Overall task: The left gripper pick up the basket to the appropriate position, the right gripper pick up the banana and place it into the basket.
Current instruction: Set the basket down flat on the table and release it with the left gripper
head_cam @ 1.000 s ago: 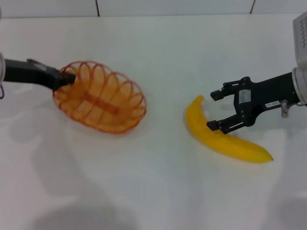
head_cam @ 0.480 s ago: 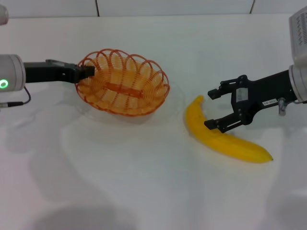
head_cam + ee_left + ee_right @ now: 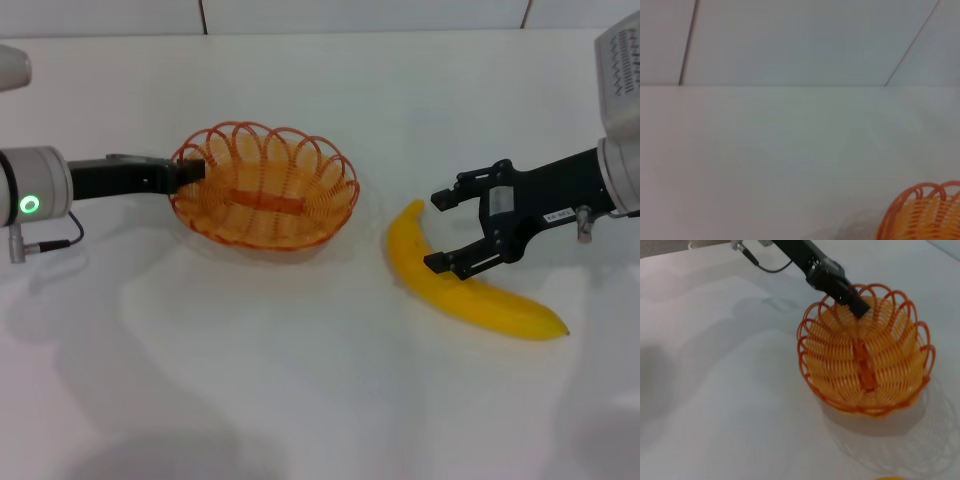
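Observation:
The orange wire basket (image 3: 265,198) is held by its left rim in my left gripper (image 3: 190,172), which is shut on it; the basket sits just left of the table's middle, level, low over or on the table. It also shows in the right wrist view (image 3: 866,369) with the left gripper (image 3: 850,300) on its rim, and a corner of the basket (image 3: 922,212) shows in the left wrist view. The yellow banana (image 3: 460,285) lies on the table to the right. My right gripper (image 3: 438,230) is open, its fingers hovering above and beside the banana's upper part.
The white table (image 3: 300,380) spreads all around, with a wall seam at the back (image 3: 203,15). A gap of bare table separates basket and banana.
My left gripper carried the basket rightward toward the table's middle and levelled it. My right gripper stayed open over the banana, barely shifting. The banana has not moved.

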